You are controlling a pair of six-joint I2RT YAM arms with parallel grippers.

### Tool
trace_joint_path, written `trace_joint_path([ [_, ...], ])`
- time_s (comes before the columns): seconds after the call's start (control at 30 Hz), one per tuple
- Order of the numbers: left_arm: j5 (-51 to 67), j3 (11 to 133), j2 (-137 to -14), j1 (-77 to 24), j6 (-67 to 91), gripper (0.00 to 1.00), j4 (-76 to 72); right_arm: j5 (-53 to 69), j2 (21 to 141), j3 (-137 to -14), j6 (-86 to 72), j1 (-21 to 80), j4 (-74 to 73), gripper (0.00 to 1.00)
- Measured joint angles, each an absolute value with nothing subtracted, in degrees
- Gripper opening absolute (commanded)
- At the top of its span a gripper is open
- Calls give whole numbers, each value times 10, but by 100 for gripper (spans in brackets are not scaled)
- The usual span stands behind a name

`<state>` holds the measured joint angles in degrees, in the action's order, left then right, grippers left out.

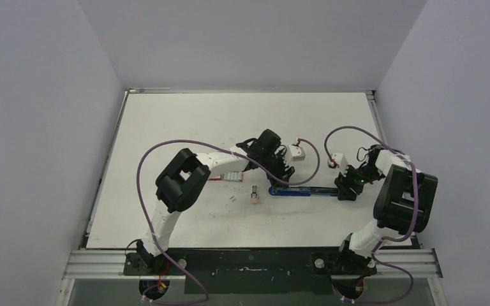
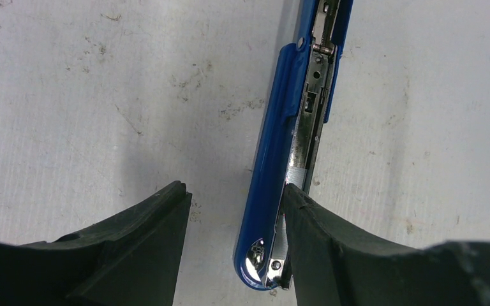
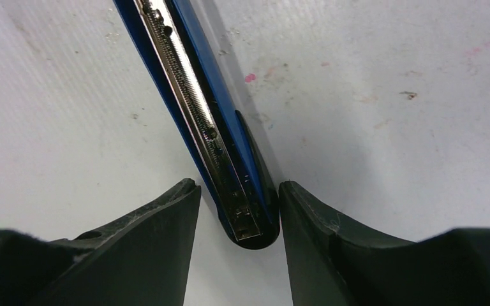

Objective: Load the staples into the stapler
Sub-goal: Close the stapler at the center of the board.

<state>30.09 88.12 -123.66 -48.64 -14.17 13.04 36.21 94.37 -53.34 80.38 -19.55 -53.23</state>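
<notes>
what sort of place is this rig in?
Likely a lab test cell: white table walled by plain grey panels, left arm and right arm bolted to a rail, stapler and staple box laid out.

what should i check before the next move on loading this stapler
1. The stapler lies opened out flat: ok.
2. Its magazine rail is exposed and faces up: ok.
3. The left hand straddles the blue end, jaws open, not clamped: ok.
4. The right hand straddles the black end, jaws open: ok.
5. Staples held in a hand: not ok; the staples box lies apart from both hands.
6. Rail free of old staples: cannot tell.
</notes>
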Motion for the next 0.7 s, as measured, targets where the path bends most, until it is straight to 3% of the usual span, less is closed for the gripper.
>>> trace_joint_path([
  [0.13,312,874,-1236,-484,-156,53,125,373,939,-526,808,-195,-544,41],
  [0.37,318,870,-1235,-479,-165,52,122,379,939,-526,825,-195,-564,18],
  [0.7,319,858,-1233,-477,-170,52,104,380,909,-560,832,-190,-614,14],
])
